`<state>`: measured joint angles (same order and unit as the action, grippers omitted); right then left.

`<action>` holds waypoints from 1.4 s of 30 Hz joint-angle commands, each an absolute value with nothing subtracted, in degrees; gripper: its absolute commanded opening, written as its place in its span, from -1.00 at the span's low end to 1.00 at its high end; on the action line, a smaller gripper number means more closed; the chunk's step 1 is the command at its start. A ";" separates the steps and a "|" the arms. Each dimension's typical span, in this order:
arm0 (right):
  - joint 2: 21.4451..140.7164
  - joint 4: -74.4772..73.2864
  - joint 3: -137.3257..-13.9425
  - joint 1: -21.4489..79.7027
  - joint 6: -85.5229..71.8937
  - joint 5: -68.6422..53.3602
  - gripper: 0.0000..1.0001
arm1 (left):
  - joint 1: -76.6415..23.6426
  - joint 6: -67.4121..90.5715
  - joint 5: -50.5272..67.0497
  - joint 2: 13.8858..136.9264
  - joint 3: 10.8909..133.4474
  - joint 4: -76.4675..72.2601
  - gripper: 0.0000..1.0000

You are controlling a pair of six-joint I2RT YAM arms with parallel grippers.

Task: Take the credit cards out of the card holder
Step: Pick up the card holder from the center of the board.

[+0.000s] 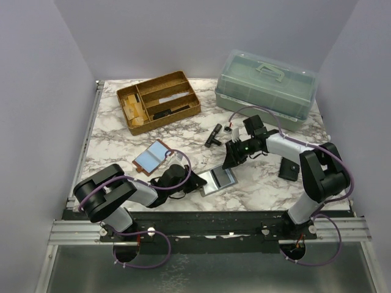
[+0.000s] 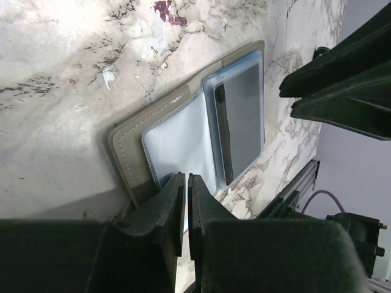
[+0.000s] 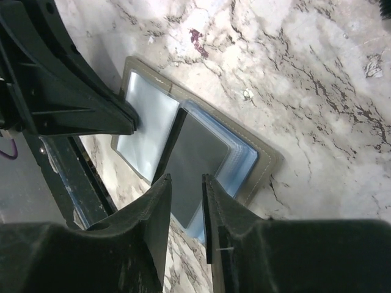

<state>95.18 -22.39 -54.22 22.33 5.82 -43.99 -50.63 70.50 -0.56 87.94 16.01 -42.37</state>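
The card holder [image 1: 209,185] lies spread open on the marble near the front edge, olive-rimmed [image 2: 125,152] with clear bluish sleeves. A credit card [image 2: 241,119], grey-looking here, lies in the sleeve of its right half [image 3: 198,155]. My left gripper [image 2: 186,177] is shut on the near edge of the holder's left half, the fingers almost meeting on it [image 1: 197,181]. My right gripper [image 3: 186,178] stands open just above the card's long edge, with nothing between its fingers [image 1: 231,162].
A second open holder [image 1: 151,157] with a brown rim and light-blue panels lies to the left. At the back stand a wooden divided tray [image 1: 159,101] and a green lidded box [image 1: 266,82]. Small black parts [image 1: 214,134] and a black pouch [image 1: 289,169] lie close to the right arm.
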 commanded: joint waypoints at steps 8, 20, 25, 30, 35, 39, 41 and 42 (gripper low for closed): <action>100.13 -23.89 -54.31 22.30 5.24 -39.52 -0.29 | -50.23 68.97 -2.91 88.26 14.67 -40.52 -0.73; 100.94 -25.15 -54.54 22.32 6.57 -42.25 -0.25 | -50.19 68.91 -2.55 87.82 14.85 -40.52 -0.73; 99.09 -24.72 -54.37 22.32 6.59 -46.41 -0.43 | -50.19 68.93 -2.46 87.68 14.94 -40.52 -0.73; 98.54 -24.55 -54.31 22.32 5.36 -51.77 -0.59 | -50.19 68.92 -2.05 87.74 15.24 -40.52 -0.73; 101.51 -24.83 -54.64 22.24 4.28 -50.69 -0.51 | -50.19 68.52 -1.50 87.09 15.55 -40.52 -0.73; 103.75 -25.08 -54.99 22.15 3.65 -52.86 -0.39 | -50.23 68.23 -0.94 86.64 15.86 -40.52 -0.73; 104.34 -25.14 -55.03 22.15 3.53 -53.36 -0.40 | -50.20 68.01 -0.64 86.55 15.98 -40.52 -0.73; 104.55 -25.14 -55.09 22.15 3.43 -53.82 -0.46 | -50.19 67.90 -0.57 86.49 15.99 -40.52 -0.73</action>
<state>102.85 -23.73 -54.22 22.26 4.23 -50.54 -50.59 69.58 -0.51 87.44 15.94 -42.11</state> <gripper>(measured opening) 0.300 0.136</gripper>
